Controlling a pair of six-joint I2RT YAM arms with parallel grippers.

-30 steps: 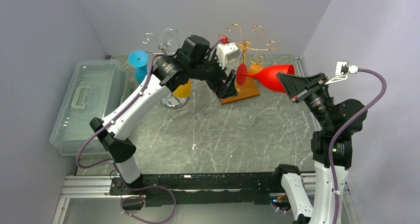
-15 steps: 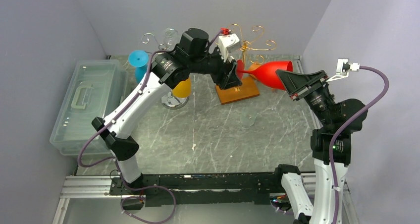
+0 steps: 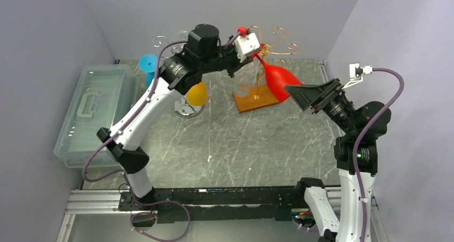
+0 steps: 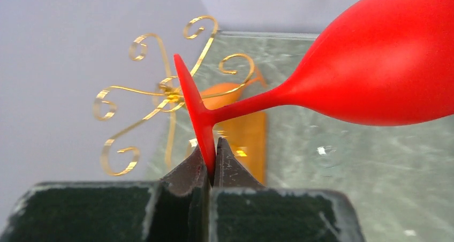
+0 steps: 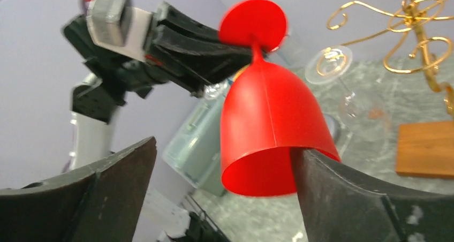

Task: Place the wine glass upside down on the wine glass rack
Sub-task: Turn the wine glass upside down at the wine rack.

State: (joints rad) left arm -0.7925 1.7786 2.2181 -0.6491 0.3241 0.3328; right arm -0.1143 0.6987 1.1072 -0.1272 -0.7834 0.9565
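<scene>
Left hand [image 4: 210, 148] pinches wine glass [image 4: 375, 65] foot; right hand [image 5: 222, 164] spread; grey marbled table [image 3: 230, 140], lilac walls [image 3: 214, 12].

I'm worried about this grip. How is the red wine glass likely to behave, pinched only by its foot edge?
The red wine glass looks stiff and, being opaque like plastic, probably light. With the left gripper shut on only the thin foot rim, the large bowl could lever it into pivoting. Its smooth surface may slip.

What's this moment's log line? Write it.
stage: handover | left gripper: shut on red stemmed wine glass foot | right gripper: open around bowl
</scene>
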